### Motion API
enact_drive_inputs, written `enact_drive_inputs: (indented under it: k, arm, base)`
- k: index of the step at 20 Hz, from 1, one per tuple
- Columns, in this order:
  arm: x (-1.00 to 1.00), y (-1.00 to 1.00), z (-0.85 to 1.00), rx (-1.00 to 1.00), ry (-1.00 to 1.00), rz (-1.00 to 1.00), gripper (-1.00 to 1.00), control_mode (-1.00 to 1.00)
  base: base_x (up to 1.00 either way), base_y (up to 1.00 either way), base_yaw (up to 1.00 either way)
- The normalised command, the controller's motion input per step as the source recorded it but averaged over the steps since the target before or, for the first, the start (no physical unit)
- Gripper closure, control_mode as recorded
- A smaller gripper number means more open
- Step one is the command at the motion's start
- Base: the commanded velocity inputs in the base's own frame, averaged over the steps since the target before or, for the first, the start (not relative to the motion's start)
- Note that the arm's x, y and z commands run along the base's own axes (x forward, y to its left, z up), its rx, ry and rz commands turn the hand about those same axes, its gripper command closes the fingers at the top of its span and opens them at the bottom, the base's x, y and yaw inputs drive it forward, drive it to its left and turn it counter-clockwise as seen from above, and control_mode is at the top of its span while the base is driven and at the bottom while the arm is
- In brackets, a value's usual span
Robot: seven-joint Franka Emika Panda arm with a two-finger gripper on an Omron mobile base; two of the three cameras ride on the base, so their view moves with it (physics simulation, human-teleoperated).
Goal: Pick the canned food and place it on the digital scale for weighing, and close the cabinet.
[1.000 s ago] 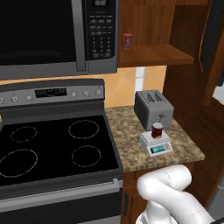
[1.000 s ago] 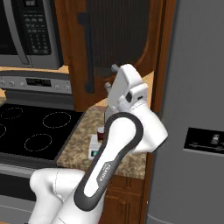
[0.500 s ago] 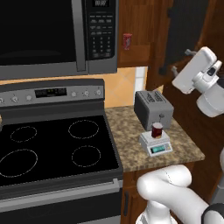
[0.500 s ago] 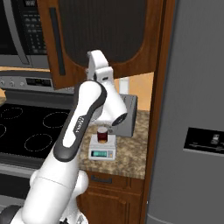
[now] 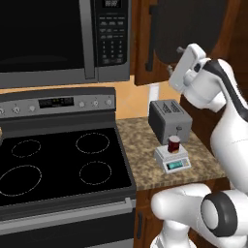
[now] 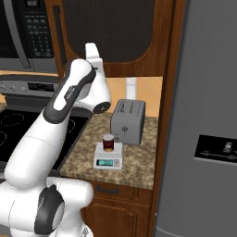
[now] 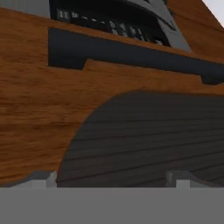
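The canned food, a squat dark-red can, stands upright on the small white digital scale on the granite counter; the scale sits in front of the toaster. The brown cabinet door with its dark rounded panel and black bar handle is nearly shut but still slightly ajar. My gripper is raised against the door, well above the can. Its fingertips stand wide apart with nothing between them, so my gripper is open and close to the panel.
A grey two-slot toaster stands behind the scale. The black microwave hangs left of the cabinet over the black stove. A grey fridge walls off the counter's right side.
The cabinet door has swung from open to nearly closed. My arm swept leftward with it and the hand now rests up at the door. Can and scale stayed put.
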Motion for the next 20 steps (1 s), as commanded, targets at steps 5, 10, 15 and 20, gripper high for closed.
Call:
enact_drive_inputs:
  k: [5,10,15,20]
  arm:
    - [0.71,0.00,0.00,0.00,0.00,-0.01,-1.00,-1.00]
    - [0.53,0.00,0.00,0.00,0.00,0.00,-1.00,-1.00]
    - [0.87,0.00,-0.16,0.00,0.00,0.00,-1.00,-1.00]
    - [0.94,0.00,-0.12,0.00,0.00,0.00,-1.00,-1.00]
  base:
    - [0.00,0.00,0.00]
    - [0.00,0.00,0.00]
    - [0.00,0.00,0.00]
    - [0.00,0.00,0.00]
